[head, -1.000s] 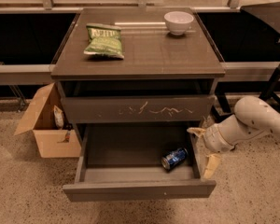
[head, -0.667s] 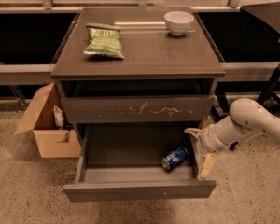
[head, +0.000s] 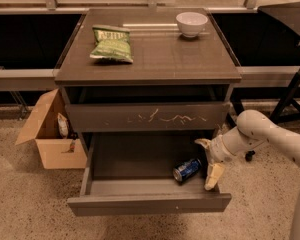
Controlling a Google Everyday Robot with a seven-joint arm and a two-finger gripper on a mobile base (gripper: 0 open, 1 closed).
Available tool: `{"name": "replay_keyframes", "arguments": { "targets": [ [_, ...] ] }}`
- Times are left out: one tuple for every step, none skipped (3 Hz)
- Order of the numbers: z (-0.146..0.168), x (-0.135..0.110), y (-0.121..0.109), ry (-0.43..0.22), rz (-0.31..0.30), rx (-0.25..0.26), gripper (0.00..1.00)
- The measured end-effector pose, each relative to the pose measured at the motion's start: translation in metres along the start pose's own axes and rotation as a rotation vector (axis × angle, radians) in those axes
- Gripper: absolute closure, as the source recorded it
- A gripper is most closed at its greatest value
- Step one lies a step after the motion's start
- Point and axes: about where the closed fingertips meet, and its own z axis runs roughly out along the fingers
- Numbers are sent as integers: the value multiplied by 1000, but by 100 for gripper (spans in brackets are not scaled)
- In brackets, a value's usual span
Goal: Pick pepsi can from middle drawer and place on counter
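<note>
The bent arm (head: 262, 134) holds its hand (head: 208, 160) spread wide just beside the pepsi can (head: 186, 169) in the open drawer (head: 149, 204).

The cabinet (head: 90, 116) is viewed by the single camera from the front and above, tilted downward, at middling range; the table (head: 155, 59) is seen whole, the claw (head: 209, 160) at lower right over the open drawer (head: 150, 203).
</note>
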Motion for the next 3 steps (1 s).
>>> {"name": "replay_keyframes", "arguments": {
  "targets": [
    [10, 7, -4, 11, -24, -19, 0],
    [25, 16, -10, 29, -49, -31, 0],
    [36, 18, -16, 35, -62, -22, 0]
  ]
}}
